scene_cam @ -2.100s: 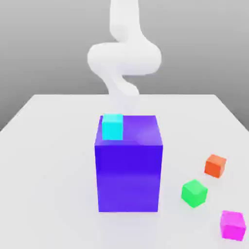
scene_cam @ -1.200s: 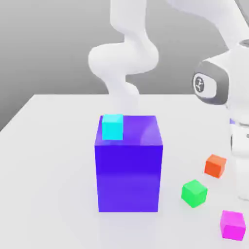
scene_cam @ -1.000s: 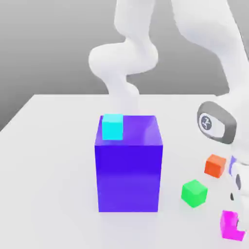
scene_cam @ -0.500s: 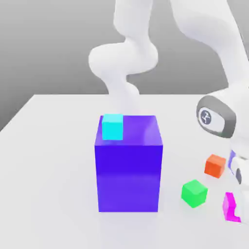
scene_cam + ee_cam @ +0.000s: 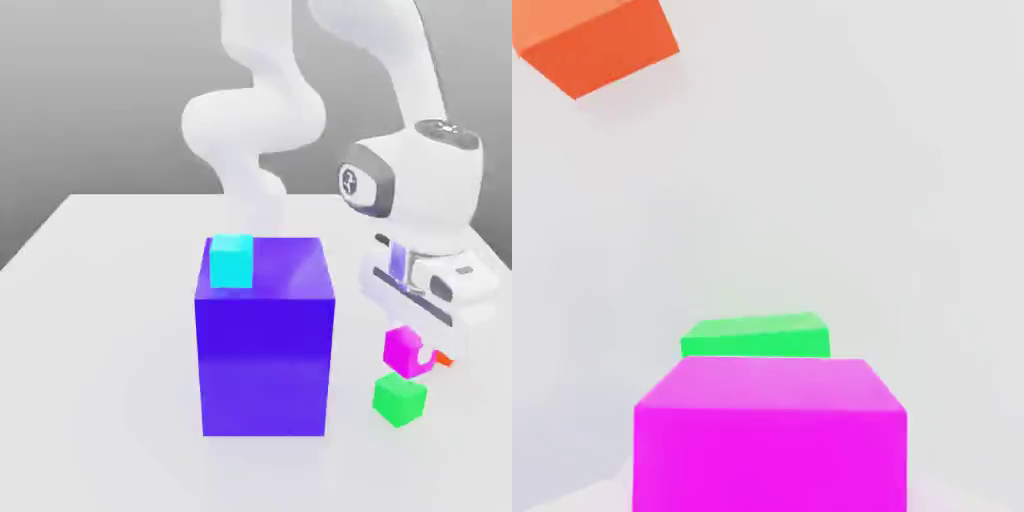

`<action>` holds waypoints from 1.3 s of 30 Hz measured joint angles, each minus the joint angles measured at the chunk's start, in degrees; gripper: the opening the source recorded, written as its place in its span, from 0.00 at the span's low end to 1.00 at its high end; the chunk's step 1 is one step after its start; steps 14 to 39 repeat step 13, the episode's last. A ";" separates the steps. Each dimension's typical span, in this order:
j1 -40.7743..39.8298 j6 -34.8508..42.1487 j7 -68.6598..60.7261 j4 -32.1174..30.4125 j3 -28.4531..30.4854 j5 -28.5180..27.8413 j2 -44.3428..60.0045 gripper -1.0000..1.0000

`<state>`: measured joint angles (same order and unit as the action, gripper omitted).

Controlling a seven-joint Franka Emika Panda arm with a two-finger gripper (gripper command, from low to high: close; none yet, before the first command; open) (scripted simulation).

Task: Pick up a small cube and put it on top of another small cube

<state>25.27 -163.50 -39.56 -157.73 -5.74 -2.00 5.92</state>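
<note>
magenta cube, off the table since a second ago, now hangs clenched in the claw just above the green cube, nearly ready to set down.

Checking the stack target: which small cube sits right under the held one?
The green cube, on the table just below the gripper's magenta cube. Orange lies behind; cyan tops the blue block.
</note>
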 joint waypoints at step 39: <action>0.93 7.18 -1.79 -0.41 0.13 2.48 -7.79 1.00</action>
